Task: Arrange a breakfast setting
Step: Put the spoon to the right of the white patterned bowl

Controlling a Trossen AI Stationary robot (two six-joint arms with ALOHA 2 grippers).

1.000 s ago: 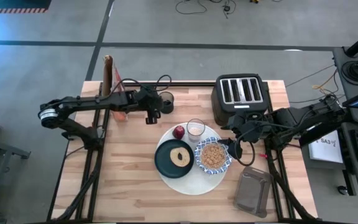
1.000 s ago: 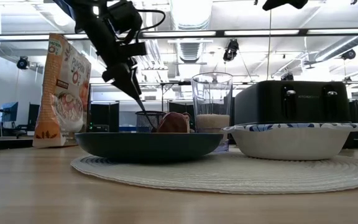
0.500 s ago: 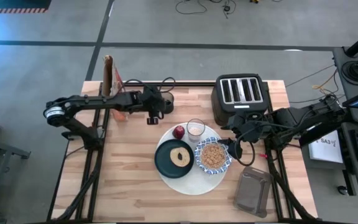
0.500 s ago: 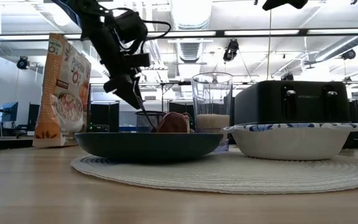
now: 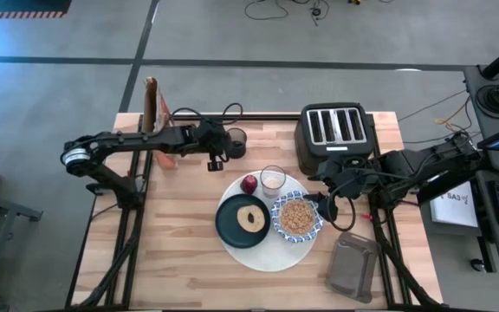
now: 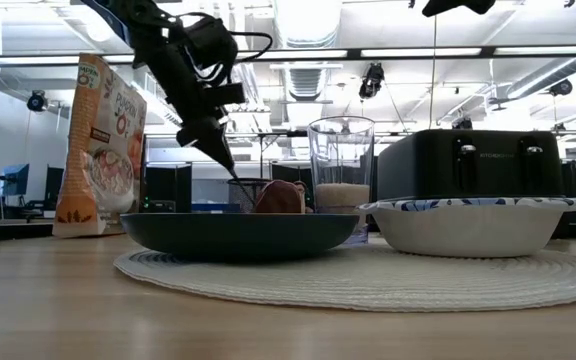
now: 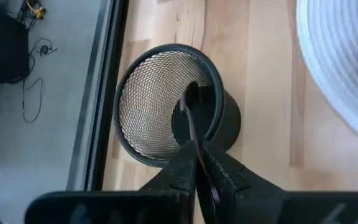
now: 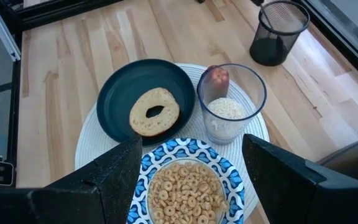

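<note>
Now left gripper (image 7: 197, 163) fingers pinched shut on spoon (image 7: 191, 118) handle inside mesh cup (image 7: 166, 102) — right gripper (image 8: 191, 171) wide open, empty.

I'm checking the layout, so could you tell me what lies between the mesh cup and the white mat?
Only bare wooden table lies between the mesh cup and the white mat, as the high view shows.

A dark green plate (image 8: 145, 99) and a blue-and-white patterned bowl (image 8: 188, 149) sit on the white mat (image 5: 236, 250); red apple (image 8: 216, 77); black toaster (image 5: 336, 130) far right.
</note>
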